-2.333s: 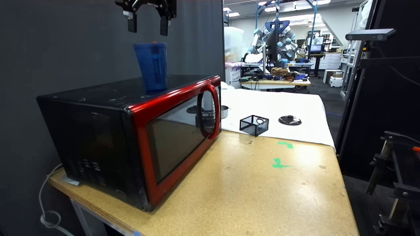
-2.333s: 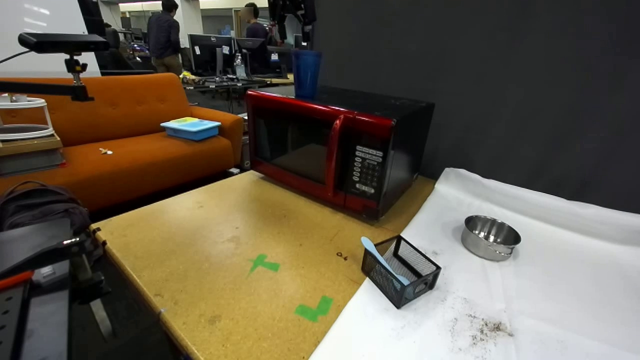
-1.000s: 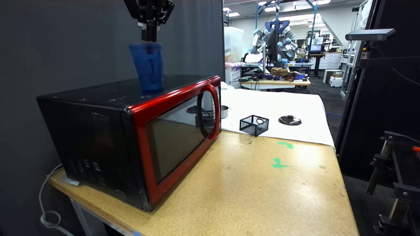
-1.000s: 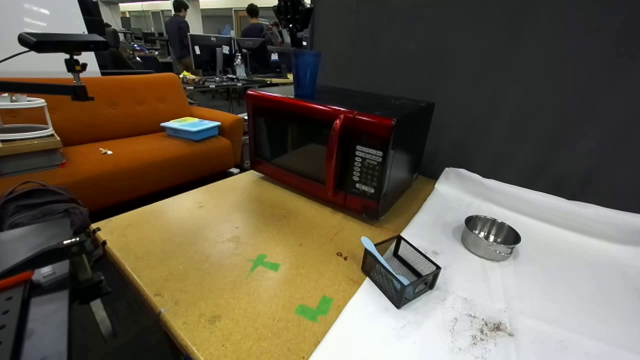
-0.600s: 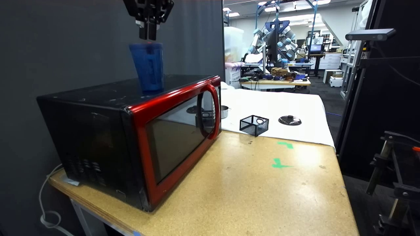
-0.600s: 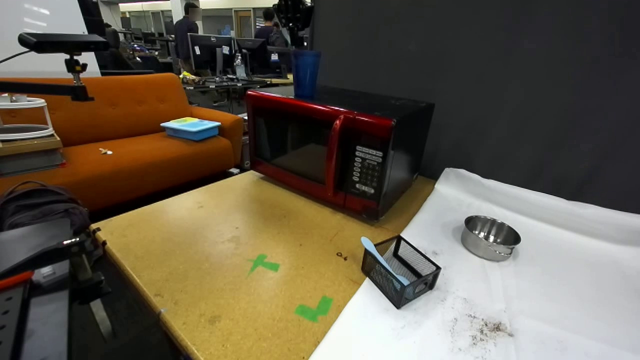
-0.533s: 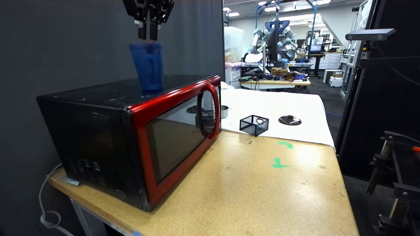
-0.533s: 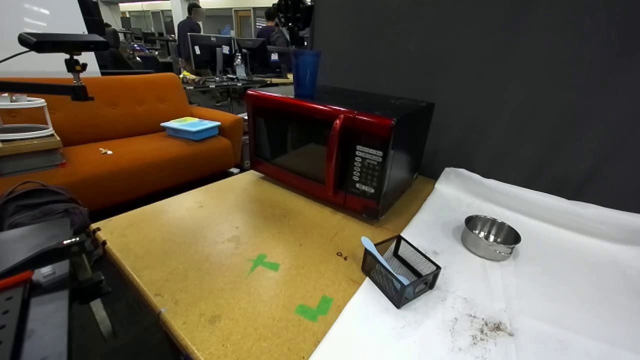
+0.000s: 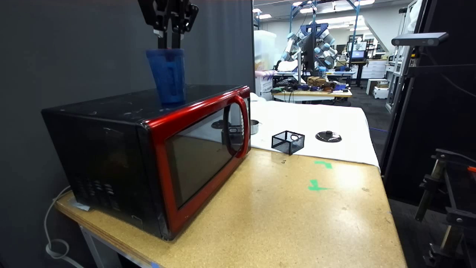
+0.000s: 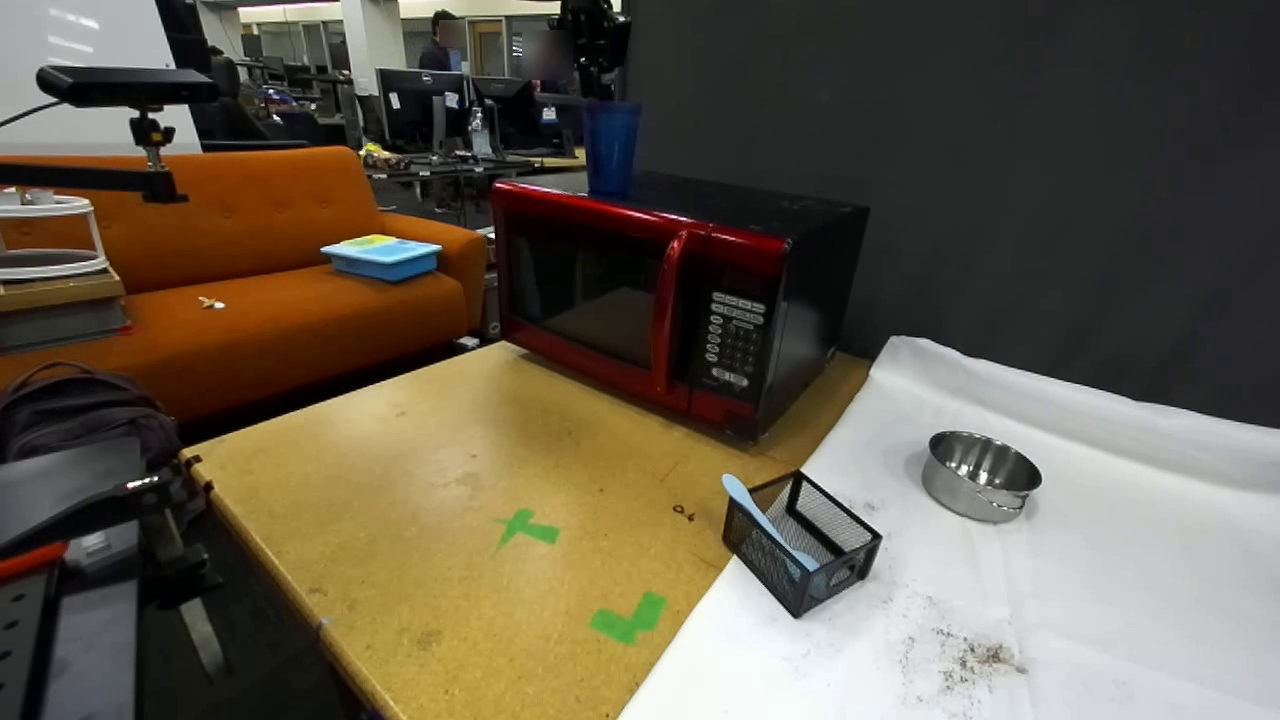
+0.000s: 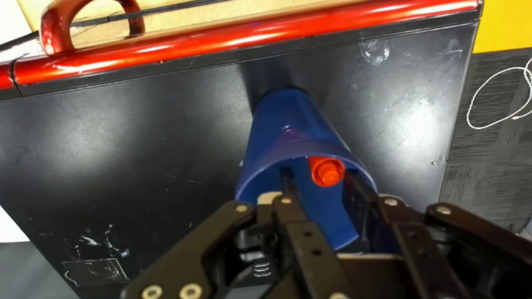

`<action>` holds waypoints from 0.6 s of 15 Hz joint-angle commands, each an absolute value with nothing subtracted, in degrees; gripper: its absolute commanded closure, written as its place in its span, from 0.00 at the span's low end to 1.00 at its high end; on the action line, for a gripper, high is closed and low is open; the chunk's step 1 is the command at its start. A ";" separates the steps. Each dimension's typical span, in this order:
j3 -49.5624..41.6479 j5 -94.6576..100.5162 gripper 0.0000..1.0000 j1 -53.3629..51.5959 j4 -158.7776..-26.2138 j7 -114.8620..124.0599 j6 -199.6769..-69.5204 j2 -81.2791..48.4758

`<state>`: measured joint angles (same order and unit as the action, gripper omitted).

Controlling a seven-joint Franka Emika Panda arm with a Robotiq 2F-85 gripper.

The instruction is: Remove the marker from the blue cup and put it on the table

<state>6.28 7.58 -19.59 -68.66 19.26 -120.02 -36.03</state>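
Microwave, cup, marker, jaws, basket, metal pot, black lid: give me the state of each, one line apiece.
Microwave: door shut.
Blue cup: upright on the microwave.
Marker: in the cup, red end up.
Jaws: parted at the cup's mouth, not closed on the marker.
Mesh basket: open-topped, light blue utensil leaning in it.
Metal pot: upright, uncovered.
Black lid: lying flat, knob up.

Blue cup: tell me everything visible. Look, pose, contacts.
The blue cup is a translucent tumbler, plastic by its look, no handle showing, narrowing from rim to base. It stands upright on the black top of the microwave, near the red front edge. Inside is the marker, its red end up at the mouth. The open gripper straddles that end, fingertips seemingly just inside the rim; whether they touch the wall, I cannot tell.
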 commanded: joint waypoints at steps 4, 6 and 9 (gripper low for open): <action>6.48 7.23 0.64 -19.48 -65.61 18.69 -119.30 -38.35; 6.52 7.20 0.63 -19.48 -65.21 18.55 -119.00 -38.74; 5.64 6.75 0.71 -20.20 -63.75 18.27 -118.39 -39.99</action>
